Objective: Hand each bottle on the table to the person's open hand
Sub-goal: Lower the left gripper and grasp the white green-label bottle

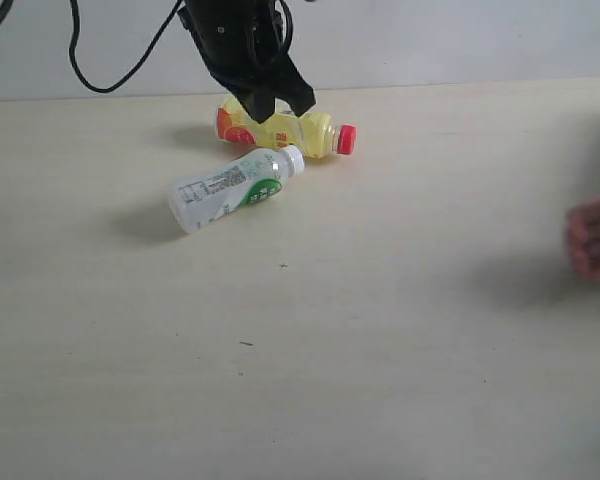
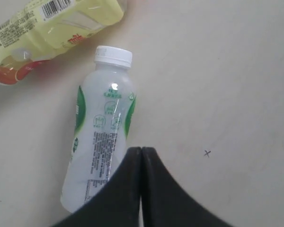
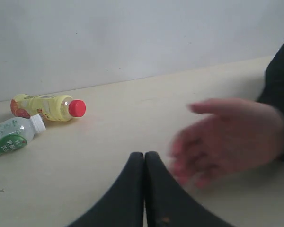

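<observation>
Two bottles lie on their sides on the pale beige table. The yellow bottle with a red cap is at the back. A white-capped bottle with a white-green label lies just in front of it. My left gripper hangs over the yellow bottle; in the left wrist view it is shut and empty above the white-capped bottle. The person's hand shows blurred at the right edge. My right gripper is shut and empty, beside the hand. The other bottles are out of view.
A black cable hangs against the pale wall behind the table. A black sleeve runs off the edge of the right wrist view. A small dark cross mark sits mid-table.
</observation>
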{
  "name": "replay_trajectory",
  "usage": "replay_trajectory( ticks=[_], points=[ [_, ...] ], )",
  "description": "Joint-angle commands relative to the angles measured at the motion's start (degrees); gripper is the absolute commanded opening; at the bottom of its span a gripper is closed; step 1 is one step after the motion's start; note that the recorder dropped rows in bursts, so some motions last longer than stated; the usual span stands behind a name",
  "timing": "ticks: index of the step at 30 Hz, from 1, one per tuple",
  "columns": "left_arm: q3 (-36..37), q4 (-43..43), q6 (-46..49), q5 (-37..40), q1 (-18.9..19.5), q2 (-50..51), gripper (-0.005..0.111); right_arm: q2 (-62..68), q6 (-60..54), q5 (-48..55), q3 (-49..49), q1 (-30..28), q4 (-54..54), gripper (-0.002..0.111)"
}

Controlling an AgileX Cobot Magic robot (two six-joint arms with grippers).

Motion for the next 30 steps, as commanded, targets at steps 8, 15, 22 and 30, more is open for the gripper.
replay_trajectory(
  ticks=[8,15,22,30],
  points=[
    [0.1,2.9,-1.6,-0.2,3.2,2.1,0.006,-0.3,0.0,-0.5,0.3,-0.3,0.0,0.0],
    [0.1,2.3,-2.9,-0.2,6.2,4.0,0.06,-0.3,0.0,-0.5,0.3,-0.3,0.0,0.0],
    [0.1,0.5,-1.7,-0.2,6.2,7.2,0.089,-0.3,0.0,-0.5,0.3,-0.3,0.0,0.0],
    [0.1,0.5,1.1,-0.5,6.2,10.7,0.087,-0.3,0.0,-0.5,0.3,-0.3,0.0,0.0]
  ],
)
